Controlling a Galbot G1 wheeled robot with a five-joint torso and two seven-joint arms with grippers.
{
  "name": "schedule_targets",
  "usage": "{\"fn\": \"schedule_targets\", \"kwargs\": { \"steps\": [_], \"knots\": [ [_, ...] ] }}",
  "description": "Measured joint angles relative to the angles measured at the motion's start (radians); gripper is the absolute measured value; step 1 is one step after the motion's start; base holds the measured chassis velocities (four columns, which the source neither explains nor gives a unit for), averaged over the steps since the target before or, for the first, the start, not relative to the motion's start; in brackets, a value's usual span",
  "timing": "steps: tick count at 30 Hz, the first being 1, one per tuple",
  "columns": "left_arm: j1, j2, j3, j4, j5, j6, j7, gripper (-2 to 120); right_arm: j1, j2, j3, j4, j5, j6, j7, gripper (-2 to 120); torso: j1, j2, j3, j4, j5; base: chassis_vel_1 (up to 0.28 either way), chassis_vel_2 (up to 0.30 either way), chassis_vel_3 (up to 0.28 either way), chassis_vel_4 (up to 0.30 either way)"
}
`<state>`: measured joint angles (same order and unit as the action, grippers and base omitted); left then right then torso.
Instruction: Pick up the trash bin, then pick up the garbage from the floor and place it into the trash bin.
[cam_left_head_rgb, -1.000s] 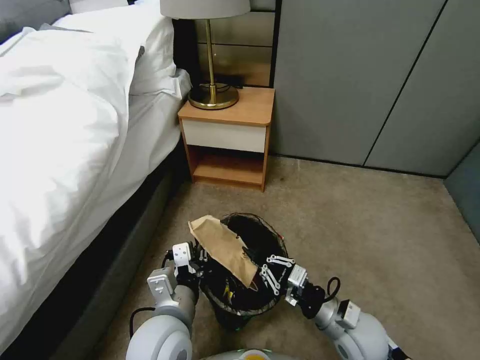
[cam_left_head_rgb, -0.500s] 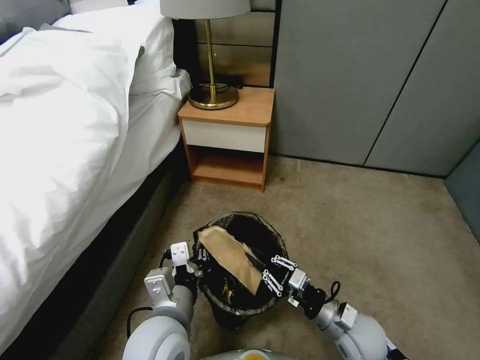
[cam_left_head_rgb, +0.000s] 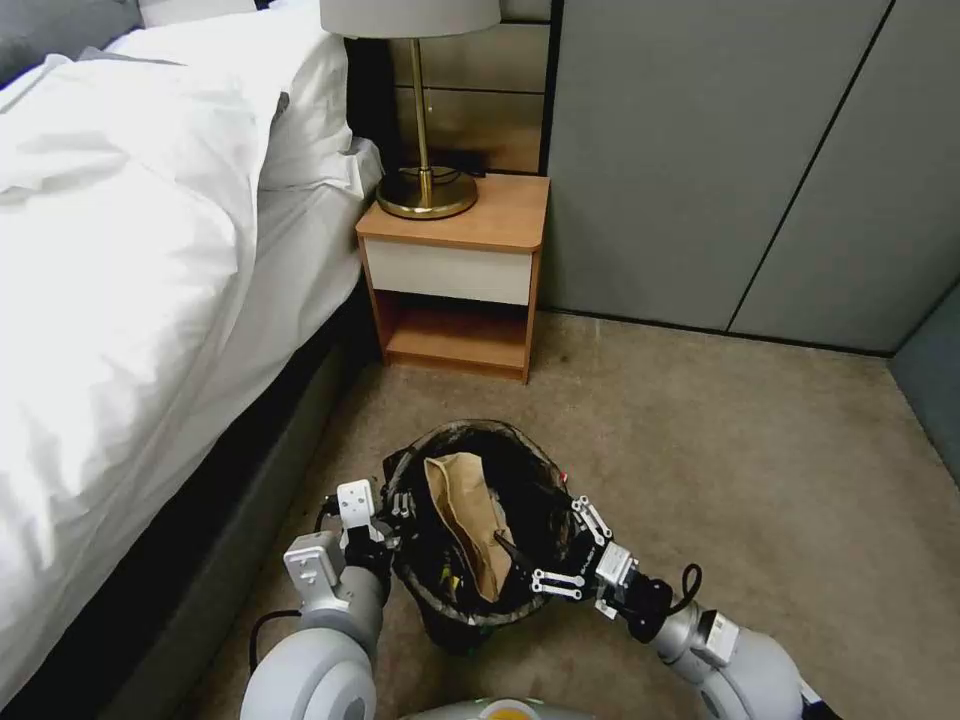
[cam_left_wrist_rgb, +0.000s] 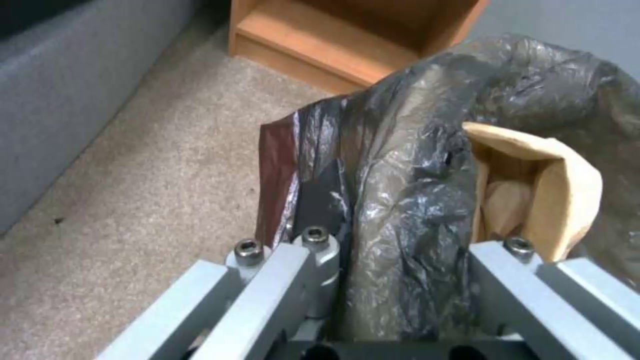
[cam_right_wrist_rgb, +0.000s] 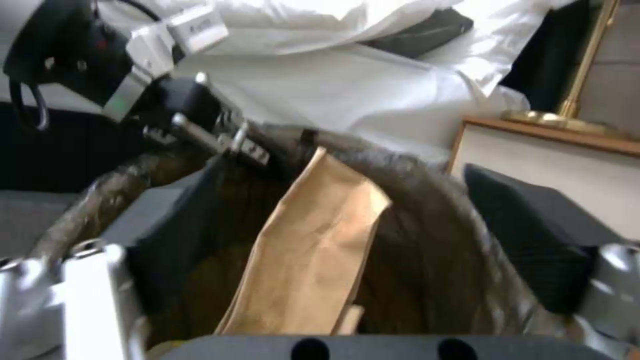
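Note:
The trash bin (cam_left_head_rgb: 520, 455), round with a dark crinkled bag over its rim, is close in front of me over the carpet. My left gripper (cam_left_head_rgb: 396, 512) is shut on its left rim, and the left wrist view shows the liner (cam_left_wrist_rgb: 400, 175) pinched in my left gripper (cam_left_wrist_rgb: 393, 250). A piece of garbage, a brown paper bag (cam_left_head_rgb: 466, 515), stands on end inside the bin (cam_right_wrist_rgb: 427, 200), seen as a tan strip (cam_right_wrist_rgb: 313, 255) in the right wrist view. My right gripper (cam_left_head_rgb: 572, 548) is open at the bin's right rim, with nothing held. A yellow scrap (cam_left_head_rgb: 455, 580) lies deeper inside.
A bed with white covers (cam_left_head_rgb: 130, 260) and a dark base fills the left. A wooden nightstand (cam_left_head_rgb: 455, 270) with a brass lamp (cam_left_head_rgb: 425, 190) stands ahead. Grey wall panels (cam_left_head_rgb: 720, 160) close the back. Bare carpet (cam_left_head_rgb: 760, 460) lies to the right.
The brown paper bag has slid from lying across the rim down into the bin. My right gripper has let it go and drawn back to the right rim.

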<state>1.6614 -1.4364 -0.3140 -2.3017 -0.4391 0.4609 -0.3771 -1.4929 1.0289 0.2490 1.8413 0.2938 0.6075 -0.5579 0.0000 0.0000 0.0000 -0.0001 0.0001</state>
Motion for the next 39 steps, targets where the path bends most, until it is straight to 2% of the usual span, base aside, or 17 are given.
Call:
{"fn": "schedule_targets", "kwargs": {
  "steps": [4,6,8,13,14,15,19,21,28,34,39],
  "knots": [
    [0.002,0.004,-0.003,0.006,0.002,0.006,-0.005,83,0.000,-0.008,0.017,0.077,0.003,0.008,0.036,100,0.000,0.000,0.000,0.0000,0.0001,0.000,0.000,0.000,0.000],
    [0.001,0.005,-0.005,0.009,0.002,0.007,-0.006,83,0.001,-0.007,0.023,0.113,0.006,0.006,0.050,100,0.000,0.000,0.000,0.0002,0.0000,0.000,0.000,0.000,0.000],
    [-0.002,0.005,-0.011,0.014,0.004,0.009,-0.010,83,0.001,0.000,0.039,0.227,0.024,-0.017,0.121,100,0.000,0.000,0.000,0.0003,-0.0004,0.000,0.000,0.000,0.000],
    [-0.005,0.001,-0.024,0.014,0.004,0.012,-0.017,83,-0.003,0.033,0.067,0.309,0.030,-0.027,0.195,100,0.000,0.000,0.000,0.0002,-0.0004,0.000,0.000,0.000,0.000],
    [-0.006,0.000,-0.030,0.014,0.005,0.013,-0.022,83,-0.007,0.051,0.078,0.326,0.008,-0.026,0.241,100,0.000,0.000,0.000,0.0001,-0.0003,0.000,0.000,0.000,0.000],
    [-0.004,0.002,-0.037,0.011,0.006,0.014,-0.031,83,-0.027,0.084,0.101,0.342,-0.052,-0.026,0.342,100,0.000,0.000,0.000,0.0002,-0.0002,0.000,0.000,0.000,0.000],
    [0.003,0.006,-0.043,0.004,0.009,0.014,-0.040,83,-0.078,0.108,0.142,0.329,-0.086,-0.010,0.394,100,0.000,0.000,0.000,0.0000,-0.0002,0.000,0.000,0.000,0.000],
    [0.003,0.007,-0.053,0.002,0.010,0.009,-0.047,83,-0.149,0.131,0.192,0.285,-0.097,0.028,0.406,100,0.000,0.000,0.000,-0.0001,-0.0002,0.000,0.000,0.000,0.000],
    [-0.003,0.002,-0.060,0.004,0.009,-0.001,-0.050,83,-0.232,0.177,0.236,0.205,-0.109,0.086,0.445,100,0.000,0.000,0.000,-0.0001,0.0000,0.000,0.000,0.000,0.000],
    [-0.008,-0.004,-0.059,0.007,0.008,-0.002,-0.050,83,-0.231,0.195,0.229,0.129,-0.126,0.106,0.471,100,0.000,0.000,0.000,0.0001,0.0000,0.000,0.000,0.000,0.000],
    [-0.008,-0.005,-0.064,0.005,0.004,-0.003,-0.051,83,-0.200,0.184,0.221,0.102,-0.117,0.088,0.492,100,0.000,0.000,0.000,0.0002,-0.0001,0.000,0.000,0.000,0.000]
  ]
}}
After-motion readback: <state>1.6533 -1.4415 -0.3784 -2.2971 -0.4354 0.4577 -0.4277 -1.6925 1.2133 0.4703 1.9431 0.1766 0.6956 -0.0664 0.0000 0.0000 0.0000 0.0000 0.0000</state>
